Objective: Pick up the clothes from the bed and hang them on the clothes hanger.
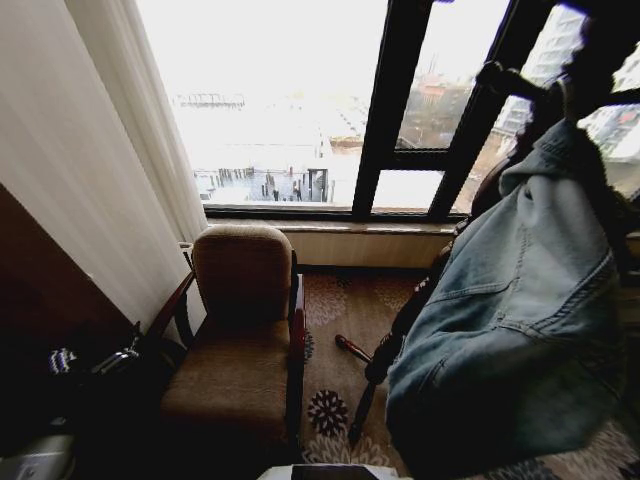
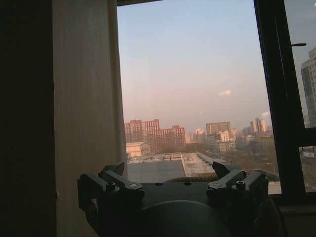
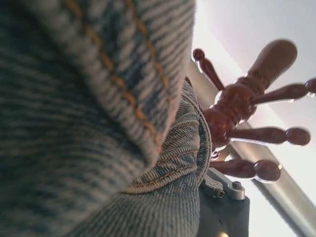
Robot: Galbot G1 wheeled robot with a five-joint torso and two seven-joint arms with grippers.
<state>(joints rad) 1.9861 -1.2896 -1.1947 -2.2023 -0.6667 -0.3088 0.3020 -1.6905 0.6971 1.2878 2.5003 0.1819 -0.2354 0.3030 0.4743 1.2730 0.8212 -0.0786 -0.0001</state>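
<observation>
The denim jacket (image 1: 515, 320) hangs in the right half of the head view, its long axis running nearly straight down from the upper right corner toward the patterned carpet (image 1: 345, 310). In the right wrist view its collar seam (image 3: 163, 148) sits just beside the knobbed top of a wooden coat stand (image 3: 237, 106), which lies up and to the right of the cloth. The right arm is plainly the nearer one; whether its fingers pinch the cloth cannot be told. The left gripper (image 2: 173, 180) stands spread and empty, facing the window (image 2: 197, 89), well apart from the jacket. An armchair (image 1: 235, 330) sits lower left.
</observation>
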